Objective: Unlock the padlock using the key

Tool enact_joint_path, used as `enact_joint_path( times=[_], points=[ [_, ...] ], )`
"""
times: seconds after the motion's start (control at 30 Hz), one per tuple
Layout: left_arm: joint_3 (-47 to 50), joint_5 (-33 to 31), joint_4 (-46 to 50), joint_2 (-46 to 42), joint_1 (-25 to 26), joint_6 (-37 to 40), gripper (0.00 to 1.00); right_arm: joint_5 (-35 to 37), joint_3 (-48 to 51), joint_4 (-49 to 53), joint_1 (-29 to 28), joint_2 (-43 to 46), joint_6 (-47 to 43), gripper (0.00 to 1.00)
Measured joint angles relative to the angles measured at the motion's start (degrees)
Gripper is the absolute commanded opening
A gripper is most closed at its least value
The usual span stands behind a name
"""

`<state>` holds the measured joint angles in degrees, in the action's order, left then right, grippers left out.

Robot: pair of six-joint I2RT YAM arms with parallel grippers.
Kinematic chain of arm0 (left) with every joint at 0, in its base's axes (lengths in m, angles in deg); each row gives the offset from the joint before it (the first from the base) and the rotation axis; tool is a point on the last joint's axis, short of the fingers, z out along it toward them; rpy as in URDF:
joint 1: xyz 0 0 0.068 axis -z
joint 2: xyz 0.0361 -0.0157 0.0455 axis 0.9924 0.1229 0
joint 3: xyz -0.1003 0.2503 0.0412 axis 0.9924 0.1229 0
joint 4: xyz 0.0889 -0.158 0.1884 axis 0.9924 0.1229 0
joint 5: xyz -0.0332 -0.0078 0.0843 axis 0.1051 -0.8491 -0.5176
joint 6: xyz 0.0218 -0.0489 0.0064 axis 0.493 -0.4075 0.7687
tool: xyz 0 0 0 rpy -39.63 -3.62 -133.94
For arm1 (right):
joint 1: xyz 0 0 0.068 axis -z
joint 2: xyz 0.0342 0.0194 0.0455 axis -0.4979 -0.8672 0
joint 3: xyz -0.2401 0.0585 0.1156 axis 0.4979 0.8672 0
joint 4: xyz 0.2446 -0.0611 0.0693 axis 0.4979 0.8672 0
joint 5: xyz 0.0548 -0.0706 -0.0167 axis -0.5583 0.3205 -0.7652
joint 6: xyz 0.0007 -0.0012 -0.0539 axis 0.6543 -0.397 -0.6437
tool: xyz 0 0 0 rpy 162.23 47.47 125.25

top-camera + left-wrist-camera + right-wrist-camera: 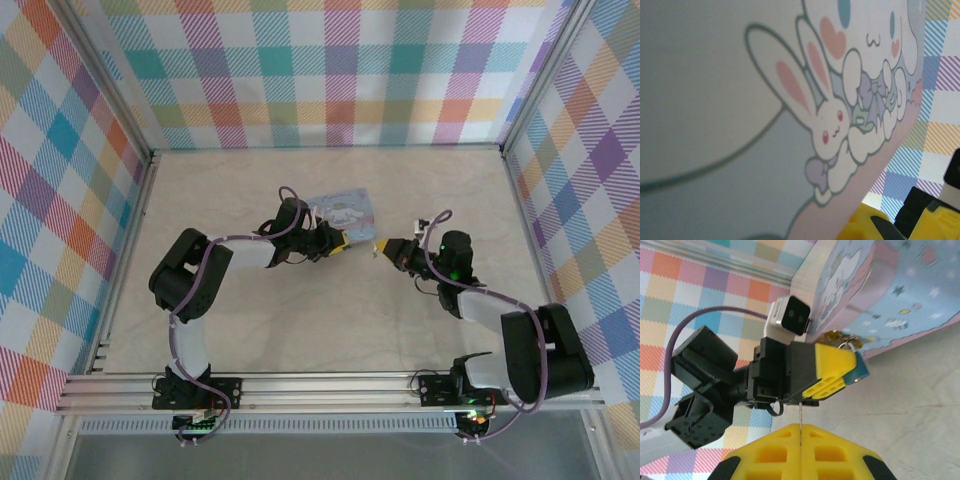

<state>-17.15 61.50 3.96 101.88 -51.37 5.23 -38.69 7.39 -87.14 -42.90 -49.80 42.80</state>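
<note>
The padlock (pixel 861 371) is small and teal, and its shackle hooks through the brass hasp (pixel 832 335) of the pale blue cartoon box (pixel 890 290). My left gripper (pixel 842 371) is shut on the padlock's body, with its yellow fingers pressed together around it. The key (pixel 800 416) is a thin metal blade seen edge-on, sticking out of my right gripper (pixel 800 430), which is shut on it. The key's tip sits higher than the left fingers and to their right, a little short of the padlock. From above, the left gripper (pixel 345 241) and the right gripper (pixel 384 248) face each other beside the box (pixel 345 208).
The left wrist view looks straight onto the box's printed bunny side (pixel 790 100), with a yellow left finger (pixel 862 227) at the bottom. The box lies mid-table on the beige surface (pixel 300 320). Checked walls (pixel 330 70) enclose the table on three sides.
</note>
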Motion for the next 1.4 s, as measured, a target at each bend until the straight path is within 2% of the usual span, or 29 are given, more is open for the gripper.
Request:
enact_joint_path(
  times=[0.5,0.8,1.4],
  points=[
    [0.02,0.61,-1.51,0.00,-0.02,-1.53,0.09,3.65,3.56,-27.50,-5.84,-22.62,9.60,0.00],
    [0.22,1.16,-3.23,0.00,-0.02,-2.36,0.09,5.66,3.21,-32.09,-7.96,-25.68,10.56,0.00],
    [0.57,1.62,-5.42,0.00,-0.02,-3.41,0.10,6.60,0.39,-32.68,-7.96,-28.22,10.75,0.00]
  ],
)
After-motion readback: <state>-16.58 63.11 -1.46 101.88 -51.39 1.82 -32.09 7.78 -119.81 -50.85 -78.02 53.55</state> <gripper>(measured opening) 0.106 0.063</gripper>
